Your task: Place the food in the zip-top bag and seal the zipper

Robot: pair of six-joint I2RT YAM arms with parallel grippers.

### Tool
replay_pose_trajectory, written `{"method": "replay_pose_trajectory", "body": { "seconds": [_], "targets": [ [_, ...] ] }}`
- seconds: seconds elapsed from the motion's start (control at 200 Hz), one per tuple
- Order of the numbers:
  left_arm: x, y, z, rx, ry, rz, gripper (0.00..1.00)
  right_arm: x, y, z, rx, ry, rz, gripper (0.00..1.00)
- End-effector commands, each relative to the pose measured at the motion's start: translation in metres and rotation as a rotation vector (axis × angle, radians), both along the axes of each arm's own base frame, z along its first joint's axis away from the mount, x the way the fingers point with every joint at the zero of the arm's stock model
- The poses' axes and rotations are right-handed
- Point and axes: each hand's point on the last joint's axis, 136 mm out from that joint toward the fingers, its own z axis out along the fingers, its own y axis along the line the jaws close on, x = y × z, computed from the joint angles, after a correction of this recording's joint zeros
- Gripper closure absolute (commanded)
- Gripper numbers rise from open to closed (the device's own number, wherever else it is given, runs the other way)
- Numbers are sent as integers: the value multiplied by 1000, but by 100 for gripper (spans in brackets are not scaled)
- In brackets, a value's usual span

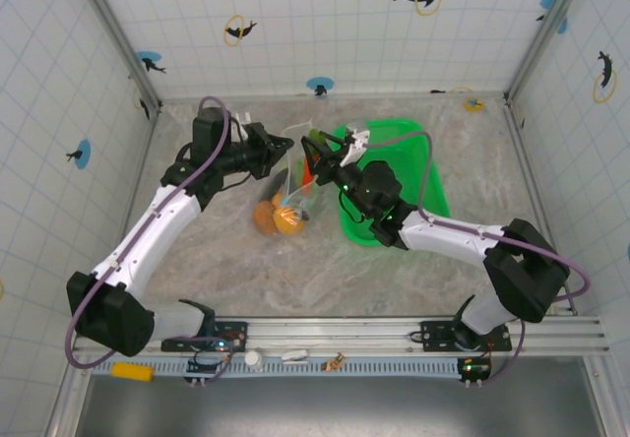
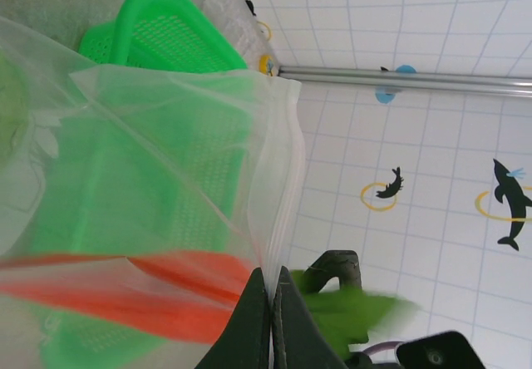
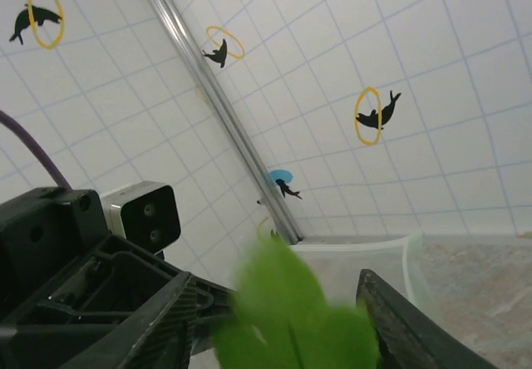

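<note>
Orange carrot [image 2: 191, 279] partly inside zip-top bag [image 2: 150, 124]

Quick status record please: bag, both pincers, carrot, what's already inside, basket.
bag: zip-top bag held up by its mouth edge
left pincer: shut on the bag's edge
right pincer: carrot's green top between its fingers, grip unclear
carrot: orange body seen through the bag's film
already inside: yellow-orange round pieces at the bag's bottom
green basket: on the table, right of the bag
</note>
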Motion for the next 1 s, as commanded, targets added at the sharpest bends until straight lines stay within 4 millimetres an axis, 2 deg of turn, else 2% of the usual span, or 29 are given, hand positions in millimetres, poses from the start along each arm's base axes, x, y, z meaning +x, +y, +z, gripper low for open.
{"method": "replay_pose_trajectory", "body": {
  "seconds": [0.0,0.215,0.355,0.495,0.656,0.756,0.861,0.996],
  "targets": [
    [-1,3,6,-27,-16,4,100,-4,-2,-1,-5,-1,-24,38],
    [2,6,6,-5,-26,1,100,2,-22,23,-61,-47,-73,36],
    [0,8,5,46,-45,-16,100,21,-46,31,-123,61,-144,33],
    [-4,9,6,107,-65,-52,100,44,-76,4,-261,258,-214,36],
    [-11,11,8,172,-76,-101,100,45,-99,-16,-341,343,-182,49],
    [-16,11,8,203,-80,-129,100,41,-99,-24,-350,454,-103,52],
    [-20,9,8,227,-70,-172,100,26,-85,-35,-429,553,24,47],
    [-28,1,6,231,-58,-240,100,8,-68,-25,-407,559,176,46]
  ]
}}
